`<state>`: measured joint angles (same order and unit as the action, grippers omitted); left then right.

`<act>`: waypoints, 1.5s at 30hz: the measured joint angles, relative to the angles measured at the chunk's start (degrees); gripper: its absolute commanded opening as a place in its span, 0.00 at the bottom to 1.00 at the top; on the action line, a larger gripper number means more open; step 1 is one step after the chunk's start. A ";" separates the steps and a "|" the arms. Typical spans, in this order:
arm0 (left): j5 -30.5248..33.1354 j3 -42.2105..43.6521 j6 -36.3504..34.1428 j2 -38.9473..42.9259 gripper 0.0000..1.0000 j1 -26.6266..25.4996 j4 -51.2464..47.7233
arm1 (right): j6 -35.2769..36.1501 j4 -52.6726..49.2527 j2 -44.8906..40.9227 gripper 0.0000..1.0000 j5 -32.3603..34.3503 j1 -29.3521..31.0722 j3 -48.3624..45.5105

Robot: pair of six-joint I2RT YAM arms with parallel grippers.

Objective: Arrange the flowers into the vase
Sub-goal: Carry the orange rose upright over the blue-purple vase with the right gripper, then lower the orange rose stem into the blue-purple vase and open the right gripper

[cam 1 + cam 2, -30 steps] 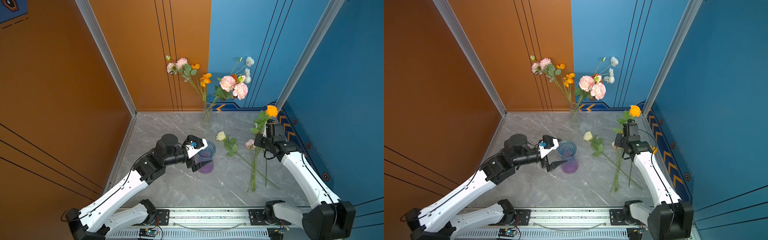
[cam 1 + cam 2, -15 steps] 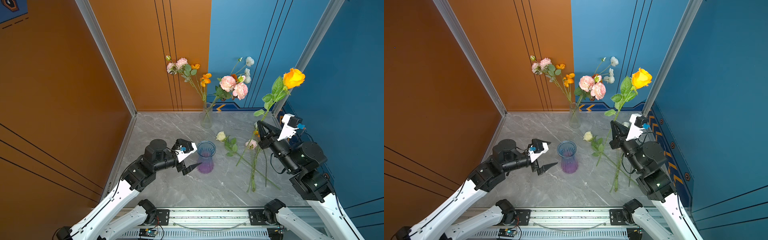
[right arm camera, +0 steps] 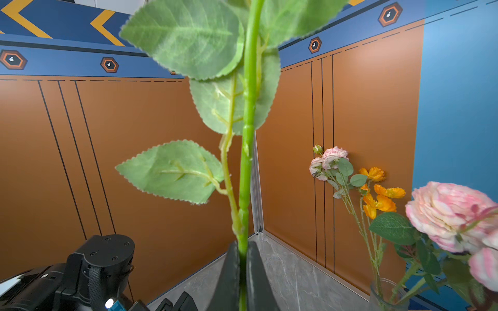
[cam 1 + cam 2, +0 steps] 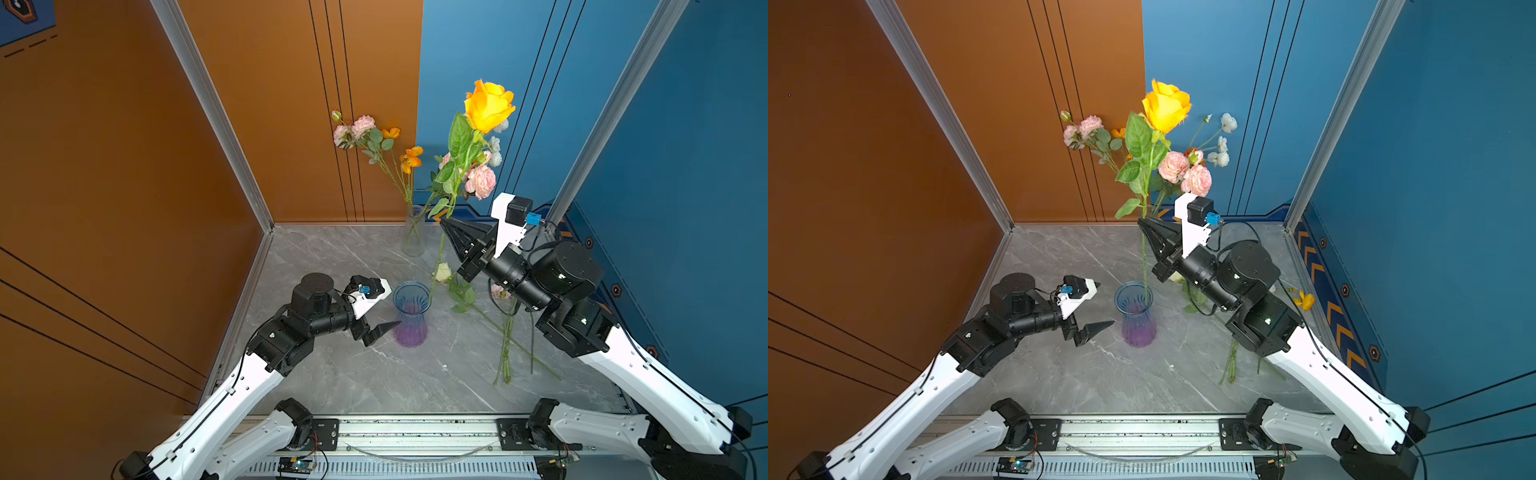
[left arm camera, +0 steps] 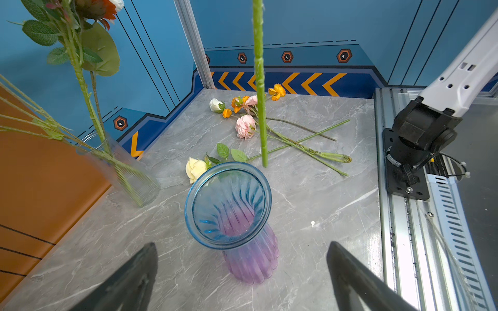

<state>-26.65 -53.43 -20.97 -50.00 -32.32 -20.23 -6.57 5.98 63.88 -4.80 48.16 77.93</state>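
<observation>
The right claw (image 4: 446, 224) grips the yellow rose (image 4: 488, 104), stem tip at the rim of the blue vase (image 4: 411, 328); a snag could topple it, unheld by the gaping left claw (image 4: 394, 304).

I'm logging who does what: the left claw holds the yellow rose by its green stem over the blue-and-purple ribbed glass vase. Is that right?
Only the arm is wrong. The right claw holds the yellow rose by its green stem over the blue-and-purple ribbed glass vase; the right wrist view shows it shut on the stem. The left claw is open.
</observation>
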 measured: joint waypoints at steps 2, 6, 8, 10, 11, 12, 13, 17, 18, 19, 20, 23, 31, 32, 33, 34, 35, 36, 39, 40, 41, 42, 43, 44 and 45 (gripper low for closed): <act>-0.61 0.00 0.26 0.00 0.98 0.35 0.02 | 0.85 1.33 1.75 0.00 0.02 0.63 0.00; -2.14 0.00 1.01 0.02 0.98 1.22 0.22 | 4.22 4.87 4.61 0.00 0.07 2.58 -2.27; -2.82 0.00 1.33 0.07 0.98 1.70 0.35 | 5.77 6.60 5.46 0.00 0.35 3.26 -4.48; -3.48 0.00 1.53 0.07 0.98 2.03 0.61 | 6.82 8.20 6.40 0.00 0.57 3.72 -6.95; -3.72 0.00 1.68 0.07 0.98 2.05 0.74 | 7.23 9.09 6.80 0.00 0.83 3.85 -8.48; -4.04 0.00 1.77 0.07 0.98 2.14 0.76 | 7.54 9.86 7.13 0.00 1.14 3.93 -9.94; -4.28 0.00 1.92 0.07 0.98 2.23 0.76 | 7.78 10.43 7.37 0.00 1.55 3.93 -11.19; -5.16 0.04 2.25 0.07 0.98 2.71 1.11 | 8.09 12.22 8.72 0.01 2.60 3.98 -15.17; -5.33 0.04 2.38 0.07 0.98 2.89 1.31 | 8.07 12.87 9.20 0.01 3.10 3.98 -16.04; -5.51 0.04 2.43 0.07 0.98 2.97 1.42 | 8.04 13.38 9.64 0.01 3.41 3.98 -16.74; -5.62 0.04 2.49 0.04 0.98 3.06 1.60 | 7.87 14.08 10.16 0.01 3.63 3.98 -17.55; -6.01 0.04 2.60 0.04 0.98 3.13 1.99 | 7.15 16.04 11.85 0.02 4.74 3.98 -19.80; -6.56 0.04 2.62 -0.13 0.98 3.17 2.51 | 5.01 17.22 14.67 0.08 6.60 3.91 -21.64; -6.64 0.04 2.62 -0.22 0.98 3.17 2.56 | 4.81 17.31 14.67 0.10 6.71 3.91 -21.70; -6.67 0.04 2.62 -0.31 0.98 3.17 2.64 | 4.63 17.94 14.67 0.12 6.88 3.91 -21.88; -6.69 0.04 2.67 -0.42 0.98 3.17 2.67 | 4.44 18.45 14.67 0.14 7.04 3.91 -22.08; -6.73 0.04 2.80 -0.52 0.98 3.17 2.67 | 4.22 19.02 14.67 0.15 7.26 3.89 -22.34; -6.88 0.04 2.82 -0.63 0.98 3.23 2.69 | 4.11 19.30 14.67 0.16 7.50 3.89 -22.53; -7.08 0.04 2.89 -0.92 0.98 3.41 2.69 | 3.96 19.78 14.67 0.18 7.69 3.89 -22.95; -7.10 0.04 2.93 -0.96 0.98 3.43 2.69 | 3.93 19.80 14.64 0.18 7.72 3.89 -23.06; -7.10 0.04 2.99 -1.03 0.98 3.43 2.69 | 3.91 19.80 14.56 0.18 7.76 3.89 -23.26; -7.10 0.04 3.02 -1.03 0.98 3.43 2.69 | 3.93 19.80 14.45 0.19 7.91 3.89 -23.47; -7.15 0.04 3.02 -1.03 0.98 3.43 2.69 | 3.91 19.76 14.34 0.21 8.02 3.89 -23.65; -7.28 0.04 3.02 -1.03 0.98 3.43 2.73 | 3.76 19.78 14.14 0.23 8.11 3.91 -23.87; -7.37 0.04 3.04 -1.03 0.98 3.43 2.75 | 3.67 19.78 13.88 0.27 8.13 3.89 -24.13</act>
<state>-34.02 -53.39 -17.93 -51.03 -28.88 -17.47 -2.90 25.76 77.76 3.33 52.05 53.80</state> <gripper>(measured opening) 0.979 0.224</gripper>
